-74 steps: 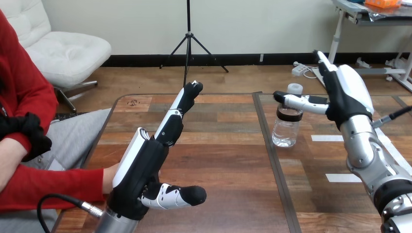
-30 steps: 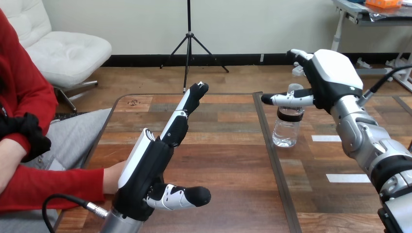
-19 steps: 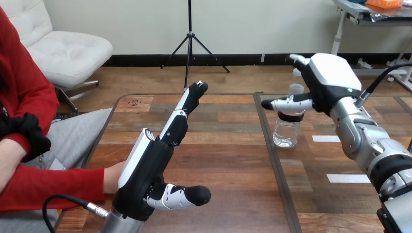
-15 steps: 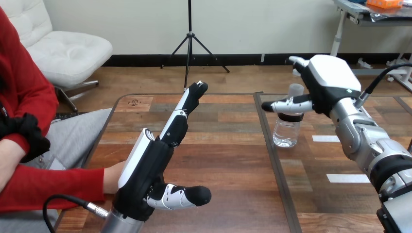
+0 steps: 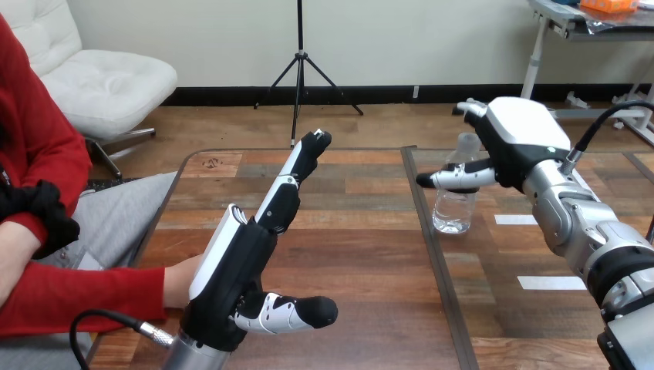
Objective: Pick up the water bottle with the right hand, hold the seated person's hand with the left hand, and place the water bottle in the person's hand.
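A clear water bottle (image 5: 453,206) with a white cap stands upright on the table right of the centre seam. My right hand (image 5: 520,139) hovers over and beside its top, open. Its thumb (image 5: 455,178) reaches left across the front of the bottle's neck, and its straight fingers (image 5: 468,109) point past the cap behind it. My left hand (image 5: 231,266) is raised at the near left, open, with fingers stretched up and away and the thumb pointing right. The person's hand (image 5: 176,282), in a red sleeve, lies just left of my left palm, partly hidden; I cannot tell whether they touch.
A dark seam (image 5: 429,239) divides the wooden table (image 5: 355,231) into two parts. White tape strips (image 5: 518,220) (image 5: 551,283) lie on the right part near my right forearm. The person's other arm (image 5: 23,231) rests folded at the left edge.
My right hand has turned from upright to palm-down and sunk a little, bringing its thumb lower across the bottle's neck. The left hand and the person's hand have barely moved.
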### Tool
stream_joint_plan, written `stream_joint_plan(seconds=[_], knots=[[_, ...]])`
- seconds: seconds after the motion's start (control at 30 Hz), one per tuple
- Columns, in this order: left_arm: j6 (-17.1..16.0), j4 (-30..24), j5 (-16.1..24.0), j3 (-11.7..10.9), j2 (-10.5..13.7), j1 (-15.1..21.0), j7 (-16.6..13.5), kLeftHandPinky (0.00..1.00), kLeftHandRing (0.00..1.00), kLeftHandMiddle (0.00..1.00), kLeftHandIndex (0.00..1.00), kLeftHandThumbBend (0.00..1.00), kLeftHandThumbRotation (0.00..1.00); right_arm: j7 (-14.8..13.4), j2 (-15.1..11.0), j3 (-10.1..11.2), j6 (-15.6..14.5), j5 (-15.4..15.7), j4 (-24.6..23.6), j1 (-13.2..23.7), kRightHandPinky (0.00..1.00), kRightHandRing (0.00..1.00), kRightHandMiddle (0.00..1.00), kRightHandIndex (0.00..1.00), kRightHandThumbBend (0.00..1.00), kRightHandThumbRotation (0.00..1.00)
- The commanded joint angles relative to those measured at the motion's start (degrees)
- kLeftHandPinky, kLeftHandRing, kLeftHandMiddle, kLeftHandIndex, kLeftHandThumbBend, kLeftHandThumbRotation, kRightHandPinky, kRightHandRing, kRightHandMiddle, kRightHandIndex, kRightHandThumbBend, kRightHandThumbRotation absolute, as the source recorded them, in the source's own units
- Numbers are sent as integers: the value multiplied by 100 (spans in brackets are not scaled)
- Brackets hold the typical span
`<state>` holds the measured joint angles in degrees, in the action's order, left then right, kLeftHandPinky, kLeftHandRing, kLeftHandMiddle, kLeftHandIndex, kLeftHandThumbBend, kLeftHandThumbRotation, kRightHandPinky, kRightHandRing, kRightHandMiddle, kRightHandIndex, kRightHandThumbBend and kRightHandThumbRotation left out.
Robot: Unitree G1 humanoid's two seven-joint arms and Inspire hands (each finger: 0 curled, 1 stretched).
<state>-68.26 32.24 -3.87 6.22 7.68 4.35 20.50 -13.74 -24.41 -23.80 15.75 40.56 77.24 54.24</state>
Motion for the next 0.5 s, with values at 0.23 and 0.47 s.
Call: stream_joint_plan(seconds=[0.23,0.47], knots=[[-32,-202,-39,72,-77,62,-52,100,100,100,100,100,77,261,81,-10,-103,-50,63,449,78,83,85,87,100,69],[-115,-173,14,30,-123,46,-106,100,100,100,100,100,76,335,83,31,-11,-109,67,371,75,80,81,84,100,66]])
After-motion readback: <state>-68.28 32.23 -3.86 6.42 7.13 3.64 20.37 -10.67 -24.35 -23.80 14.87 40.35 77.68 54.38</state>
